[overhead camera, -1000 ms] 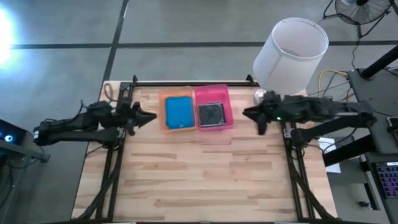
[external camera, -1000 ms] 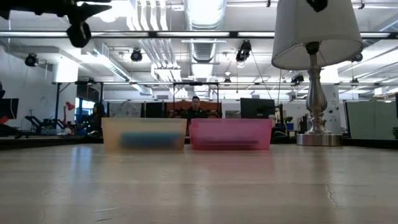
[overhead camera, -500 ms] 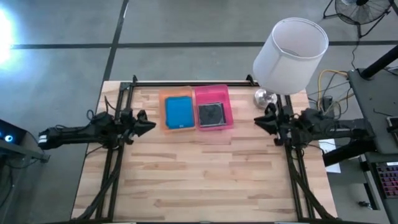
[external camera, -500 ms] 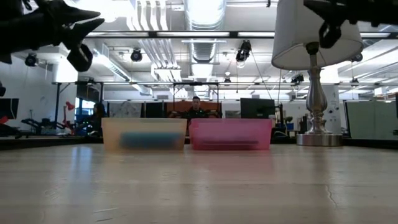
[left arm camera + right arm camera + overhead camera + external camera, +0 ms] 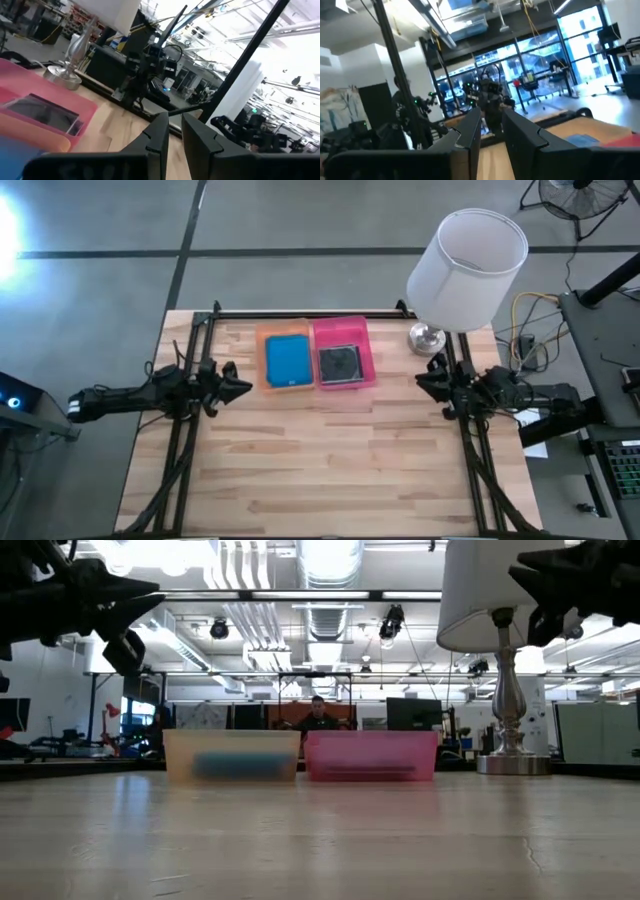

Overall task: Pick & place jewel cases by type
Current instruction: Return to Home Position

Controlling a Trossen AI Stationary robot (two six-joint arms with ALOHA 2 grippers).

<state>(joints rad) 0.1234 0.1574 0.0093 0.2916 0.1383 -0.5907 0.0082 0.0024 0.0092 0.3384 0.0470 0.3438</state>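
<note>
A bright blue jewel case [image 5: 287,360] lies flat in the translucent orange tray [image 5: 262,366]. A dark grey case [image 5: 342,364] lies flat in the pink tray [image 5: 372,350] beside it. How many cases are stacked in each tray does not show. My left gripper [image 5: 238,386] hovers left of the orange tray, shut and holding nothing. My right gripper [image 5: 422,376] hovers right of the pink tray near the lamp foot, also shut and holding nothing. In the low view both trays [image 5: 232,755] [image 5: 370,755] stand on the far part of the table, with the grippers high above.
A lamp with a white shade [image 5: 466,258] and a metal foot [image 5: 426,337] stands at the table's far right corner, close to my right arm. Bare wooden table [image 5: 330,460] spreads out in front of the trays. A person [image 5: 317,712] sits in the room far behind.
The right arm has drawn back from the trays. The left gripper mainly came down. The right gripper moved toward the right and near edges, away from the pink tray. Both have come lower in the low view. The cases and trays stayed put.
</note>
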